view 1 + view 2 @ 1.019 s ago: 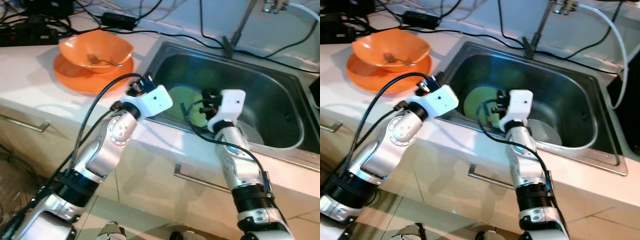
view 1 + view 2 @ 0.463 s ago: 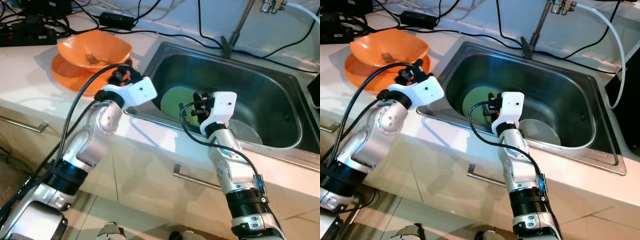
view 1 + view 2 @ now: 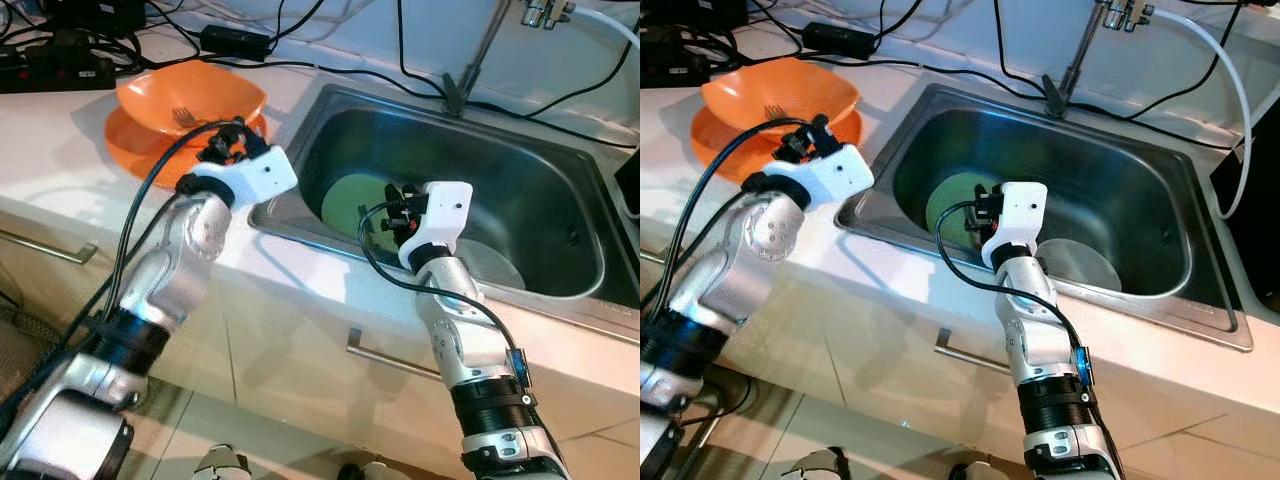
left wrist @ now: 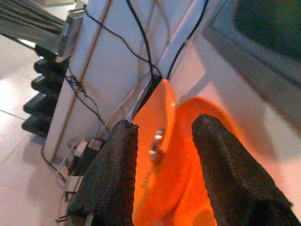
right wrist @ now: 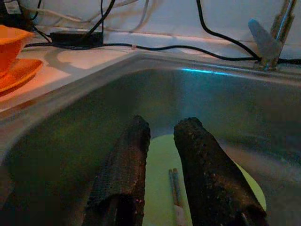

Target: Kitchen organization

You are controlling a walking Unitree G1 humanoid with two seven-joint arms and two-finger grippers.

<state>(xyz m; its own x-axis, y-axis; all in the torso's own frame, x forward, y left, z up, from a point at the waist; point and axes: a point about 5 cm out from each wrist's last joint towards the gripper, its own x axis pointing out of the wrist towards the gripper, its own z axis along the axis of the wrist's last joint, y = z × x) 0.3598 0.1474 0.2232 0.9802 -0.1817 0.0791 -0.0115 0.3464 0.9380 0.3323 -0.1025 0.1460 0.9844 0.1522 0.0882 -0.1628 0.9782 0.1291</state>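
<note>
So the tabletop (image 3: 60,150) runs across the left, with the steel sink (image 3: 560,180) sunk into it on the right. I've got both arms up at the sink edge. Down in the basin there's a green plate (image 3: 350,195) towards the left with what looks like chopsticks (image 5: 175,188) lying on it, and a grey dish (image 3: 495,265) beside it to the right. Far left on the tabletop an orange bowl (image 3: 190,95) sits on an orange plate (image 3: 140,150), fork (image 3: 182,118) inside.

My guess is I'm at the reaching stage. The left hand (image 4: 162,155) is spread, its fingers either side of the bowl's rim but not clamped. The right hand (image 5: 162,160) hovers over the green plate, fingers a little apart, holding nothing.

Next I'd need to close the left on that rim without tipping the fork out.
</note>
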